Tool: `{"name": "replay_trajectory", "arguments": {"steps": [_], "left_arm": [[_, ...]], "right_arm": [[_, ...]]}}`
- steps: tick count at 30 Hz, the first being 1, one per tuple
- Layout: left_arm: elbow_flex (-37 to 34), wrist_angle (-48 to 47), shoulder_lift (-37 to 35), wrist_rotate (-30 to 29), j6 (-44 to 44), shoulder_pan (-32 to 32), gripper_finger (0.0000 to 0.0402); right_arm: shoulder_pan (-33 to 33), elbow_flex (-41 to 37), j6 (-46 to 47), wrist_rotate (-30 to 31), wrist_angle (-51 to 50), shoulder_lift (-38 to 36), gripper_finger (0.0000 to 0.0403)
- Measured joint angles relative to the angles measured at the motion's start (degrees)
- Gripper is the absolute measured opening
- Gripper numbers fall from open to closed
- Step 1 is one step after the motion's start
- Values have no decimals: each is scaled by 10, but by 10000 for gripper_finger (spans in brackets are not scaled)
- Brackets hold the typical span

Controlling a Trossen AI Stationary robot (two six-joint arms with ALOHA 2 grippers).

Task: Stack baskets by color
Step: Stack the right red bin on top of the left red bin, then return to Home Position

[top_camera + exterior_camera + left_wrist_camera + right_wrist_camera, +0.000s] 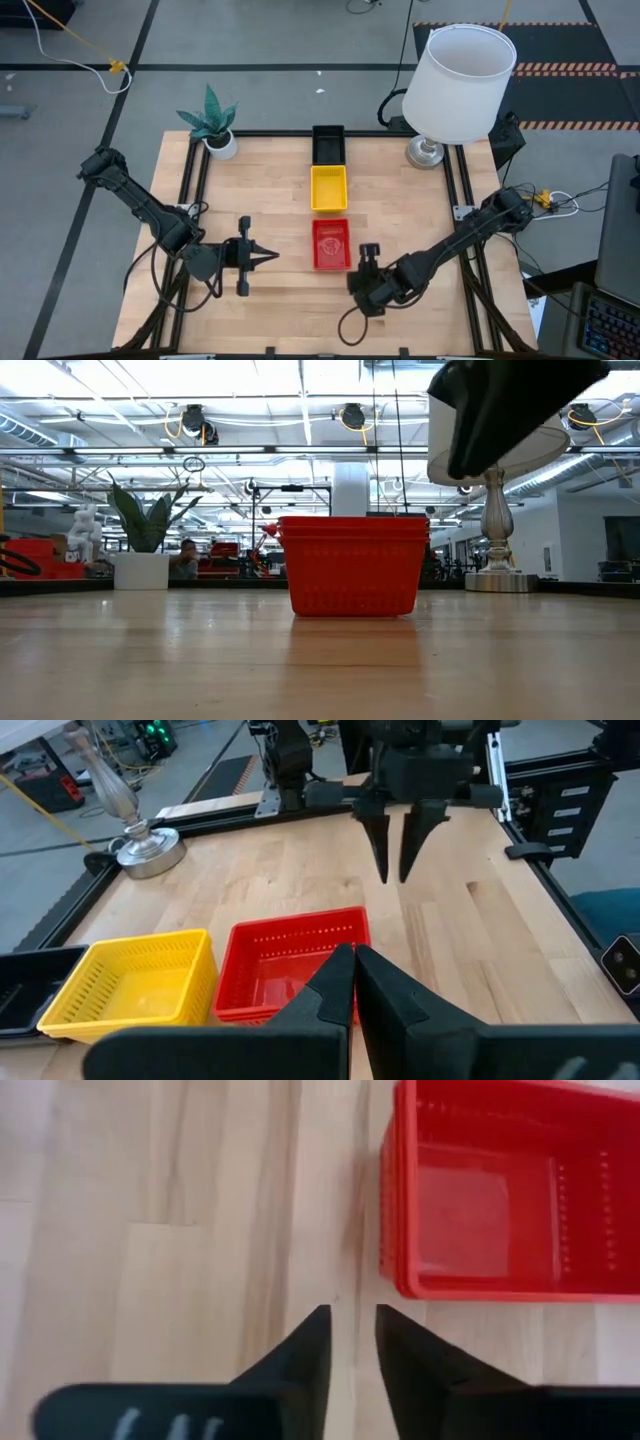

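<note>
Three basket stacks stand in a row down the middle of the wooden surface (420, 200). The black baskets (328, 144) are at the far edge, the yellow baskets (328, 188) come next, just beside them, and the red baskets (331, 244) are nearest the front, a small gap away from the yellow. In the low view the red stack shows nested rims one above another, sitting flat on the wood.

The left gripper (272, 257) hovers over the surface to the left of the red stack, pointing toward it, with its fingers pressed together and nothing between them. It does not touch the baskets.

The right gripper (368, 252) is just beside the red stack's front right corner. In its wrist view its fingers (300, 1355) stand slightly apart over bare wood, with the red baskets off to one side; it holds nothing. From the left wrist view the right gripper appears across the surface with its two fingers pointing down and a narrow gap between them.

A white lamp (460, 85) stands at the far right corner and a potted plant (213, 123) at the far left corner.
</note>
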Motion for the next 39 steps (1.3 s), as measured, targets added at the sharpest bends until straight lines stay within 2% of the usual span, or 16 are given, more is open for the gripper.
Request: {"name": "replay_trajectory", "arguments": {"steps": [8, 14, 22, 33, 39], "left_arm": [[0, 0, 0, 0, -1, 0, 17], [0, 0, 0, 0, 1, 0, 17], [0, -1, 0, 0, 2, 0, 17], [0, -2, 0, -1, 0, 0, 17], [0, -2, 0, -2, -1, 0, 17]], "right_arm": [[-30, -85, -12, 4, 62, 0, 4], [-63, -134, -16, -17, 135, 0, 10], [-73, -136, -24, -28, 166, 0, 1], [-72, -136, -22, -60, 164, -4, 1], [-61, -136, -39, -70, 136, -64, 0]]}}
